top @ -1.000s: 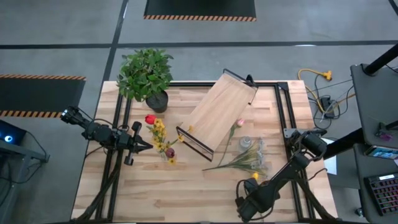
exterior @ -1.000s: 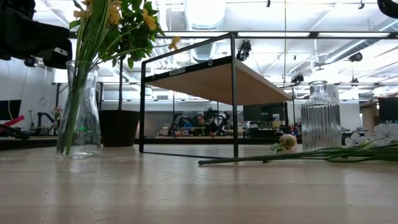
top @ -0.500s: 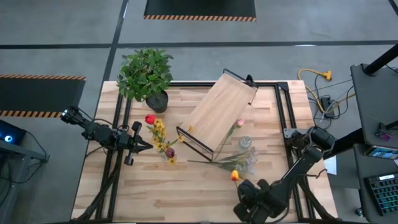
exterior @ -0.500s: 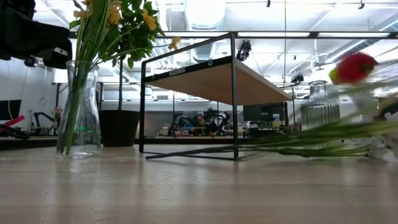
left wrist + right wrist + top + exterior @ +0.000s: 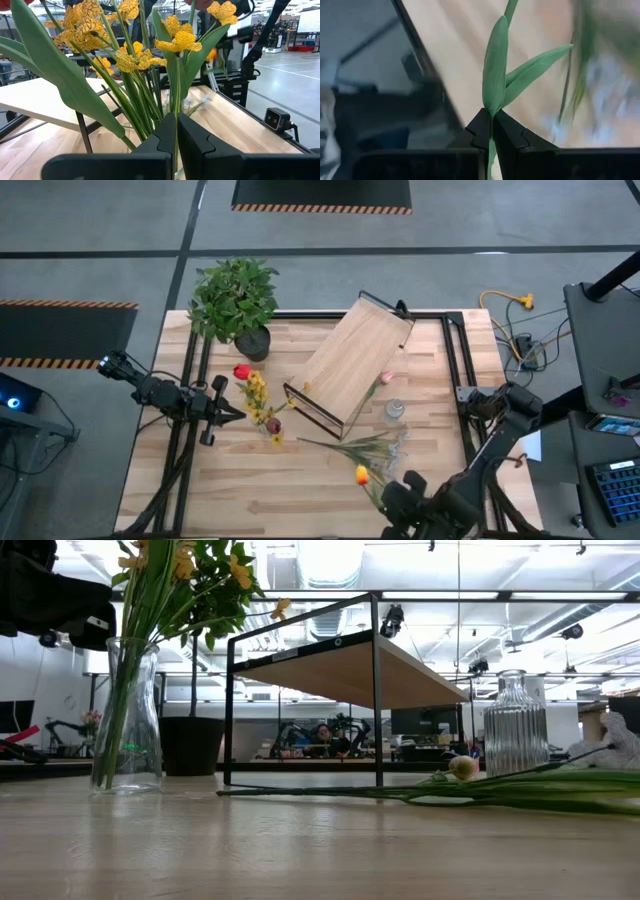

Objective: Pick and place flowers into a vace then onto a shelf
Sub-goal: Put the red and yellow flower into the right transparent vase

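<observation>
Flowers [image 5: 362, 448] pinched in right hand [image 5: 491, 131]; no readable writing.

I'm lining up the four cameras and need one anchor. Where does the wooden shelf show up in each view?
High view: the shelf lies slanted at the table's middle, beside the ribbed glass vase.
Low view: the shelf stands centre, board raised on its black frame.
Left wrist view: its pale board shows behind the yellow flowers.
Right wrist view: not identifiable.
Shared landmark: the ribbed glass vase, next to the shelf.
</observation>
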Available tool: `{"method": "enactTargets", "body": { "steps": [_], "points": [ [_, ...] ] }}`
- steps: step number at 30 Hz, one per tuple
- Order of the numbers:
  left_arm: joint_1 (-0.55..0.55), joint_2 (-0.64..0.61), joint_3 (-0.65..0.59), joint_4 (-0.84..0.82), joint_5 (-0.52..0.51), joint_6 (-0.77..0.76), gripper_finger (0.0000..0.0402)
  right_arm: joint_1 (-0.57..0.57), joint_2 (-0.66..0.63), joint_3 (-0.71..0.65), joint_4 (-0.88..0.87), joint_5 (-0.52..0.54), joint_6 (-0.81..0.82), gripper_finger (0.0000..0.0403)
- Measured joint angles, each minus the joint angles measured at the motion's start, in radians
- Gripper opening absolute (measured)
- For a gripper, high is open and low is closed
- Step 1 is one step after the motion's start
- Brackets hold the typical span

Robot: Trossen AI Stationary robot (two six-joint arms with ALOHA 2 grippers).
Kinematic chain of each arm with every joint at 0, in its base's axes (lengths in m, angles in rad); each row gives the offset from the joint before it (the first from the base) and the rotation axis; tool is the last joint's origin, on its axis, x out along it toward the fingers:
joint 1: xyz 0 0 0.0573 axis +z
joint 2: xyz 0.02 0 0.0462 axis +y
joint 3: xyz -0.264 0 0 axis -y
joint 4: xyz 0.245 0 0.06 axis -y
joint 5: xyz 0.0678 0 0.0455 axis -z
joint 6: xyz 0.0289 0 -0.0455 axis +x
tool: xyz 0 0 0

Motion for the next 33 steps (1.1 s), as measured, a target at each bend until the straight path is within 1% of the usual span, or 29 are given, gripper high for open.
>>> {"method": "enactTargets", "body": {
  "steps": [3,5,7,9,12,15,18,20,23,25,27,30,33],
  "points": [
    [0.0,0.0,0.0,0.0,0.0,0.0,0.0,0.019,-0.002,0.028,0.004,0.222,-0.118,0.0009],
    [0.0,0.0,0.0,0.0,0.0,0.0,0.0,0.029,-0.004,0.037,0.004,0.332,-0.167,0.0009],
    [0.0,0.0,0.0,0.0,0.0,0.0,0.0,0.03,-0.016,0.036,0.005,0.379,-0.218,0.0009],
    [0.0,0.0,0.0,0.001,0.0,0.0,0.0,0.027,-0.032,0.027,0.007,0.389,-0.257,0.0009],
    [0.0,0.0,0.0,0.003,0.0,0.0,0.0,0.0,-0.059,0.002,0.019,0.371,-0.295,0.0009],
    [0.0,0.0,-0.001,0.01,-0.001,0.0,0.0,-0.039,-0.09,-0.008,0.044,0.273,-0.356,0.0009],
    [0.0,0.0,-0.002,0.015,-0.003,0.0,0.0,-0.078,-0.118,-0.011,0.075,0.174,-0.472,0.0009],
    [0.0,0.0,-0.002,0.015,-0.004,0.0,0.0,-0.093,-0.139,-0.02,0.1,0.173,-0.584,0.0009],
    [0.0,0.0,-0.002,0.017,-0.004,0.0,0.0,-0.105,-0.193,-0.055,0.153,0.207,-0.717,0.0009],
    [0.0,0.0,-0.002,0.018,-0.004,0.0,0.0,-0.115,-0.239,-0.106,0.23,0.21,-0.792,0.0009],
    [0.0,0.0,-0.002,0.019,-0.004,0.0,0.0,-0.129,-0.293,-0.185,0.329,0.199,-0.86,0.0009],
    [0.0,0.0,-0.002,0.02,-0.004,0.0,0.0,-0.163,-0.374,-0.334,0.541,0.109,-0.95,0.0009],
    [0.0,0.0,-0.002,0.021,-0.004,0.0,0.0,-0.192,-0.455,-0.485,0.721,0.068,-1.043,0.0009]
  ]
}}
